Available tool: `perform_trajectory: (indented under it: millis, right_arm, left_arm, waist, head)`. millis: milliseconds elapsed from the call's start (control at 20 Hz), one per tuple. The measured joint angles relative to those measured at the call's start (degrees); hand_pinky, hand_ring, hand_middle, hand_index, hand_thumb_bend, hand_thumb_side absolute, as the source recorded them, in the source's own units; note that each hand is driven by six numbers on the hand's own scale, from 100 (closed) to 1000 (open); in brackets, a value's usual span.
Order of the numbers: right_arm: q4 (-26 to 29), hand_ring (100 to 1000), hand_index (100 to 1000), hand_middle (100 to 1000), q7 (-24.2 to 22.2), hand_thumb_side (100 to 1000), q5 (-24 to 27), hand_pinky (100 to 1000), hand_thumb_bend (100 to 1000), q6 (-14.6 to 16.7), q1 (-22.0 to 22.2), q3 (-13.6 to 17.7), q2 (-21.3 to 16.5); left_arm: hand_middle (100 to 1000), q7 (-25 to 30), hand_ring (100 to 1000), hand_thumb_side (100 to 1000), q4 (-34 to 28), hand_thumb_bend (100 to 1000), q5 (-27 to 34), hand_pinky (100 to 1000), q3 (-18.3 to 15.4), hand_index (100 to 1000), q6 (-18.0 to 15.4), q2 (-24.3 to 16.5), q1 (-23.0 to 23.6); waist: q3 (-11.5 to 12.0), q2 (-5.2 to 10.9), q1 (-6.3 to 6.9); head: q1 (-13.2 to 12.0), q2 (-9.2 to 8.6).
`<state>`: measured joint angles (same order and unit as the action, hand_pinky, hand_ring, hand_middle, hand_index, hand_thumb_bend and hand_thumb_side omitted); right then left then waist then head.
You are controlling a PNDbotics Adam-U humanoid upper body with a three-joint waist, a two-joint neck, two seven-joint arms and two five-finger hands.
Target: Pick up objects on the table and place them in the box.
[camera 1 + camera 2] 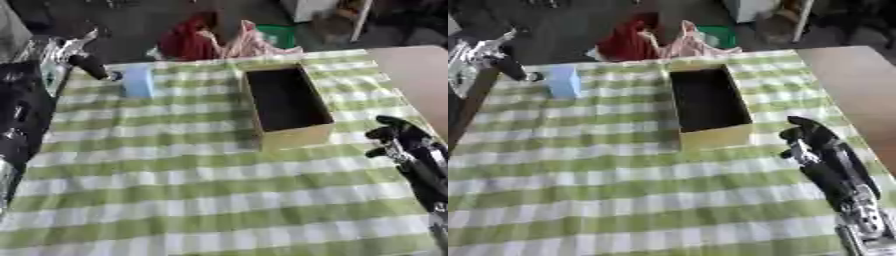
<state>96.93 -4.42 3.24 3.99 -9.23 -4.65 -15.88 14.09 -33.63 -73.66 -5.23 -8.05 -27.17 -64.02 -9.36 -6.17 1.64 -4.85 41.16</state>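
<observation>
An open cardboard box (286, 102) with a dark inside stands on the green and white checked cloth (201, 190), right of the middle. A light blue block (137, 81) stands upright near the far left of the cloth, apart from the box. My left hand (91, 67) comes in from the upper left. Its dark finger stretches out to just left of the block and is not wrapped round it. My right hand (809, 137) hovers near the right edge, right of the box's near corner, with relaxed fingers and nothing in it.
A bare brown tabletop (420, 75) adjoins the cloth at the right. Beyond the far edge lie red and pink bundles (210, 42) and something green (280, 34). My left arm's black and silver parts (22, 115) run along the left side.
</observation>
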Motion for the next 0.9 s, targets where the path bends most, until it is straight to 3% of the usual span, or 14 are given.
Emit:
perform_trajectory:
  millis: [400,900]
  right_arm:
    - [0.0,778,847,625,-0.1,540,0.0,584,100,0.0,0.0,0.0,0.0]
    - [0.0,778,847,625,-0.1,547,0.0,584,100,0.0,-0.4,0.0,0.0]
  left_arm:
    - [835,-0.1,813,289,0.3,549,0.8,821,0.0,889,-0.5,0.0,0.0]
    - [849,-1.6,821,262,0.6,510,2.0,824,0.0,891,-0.8,0.0,0.4]
  waist:
    - [-0.2,-0.33,0.07]
    - [-1.3,-2.69,1.05]
  head:
    - [0.2,0.0]
    - [0.4,-0.47]
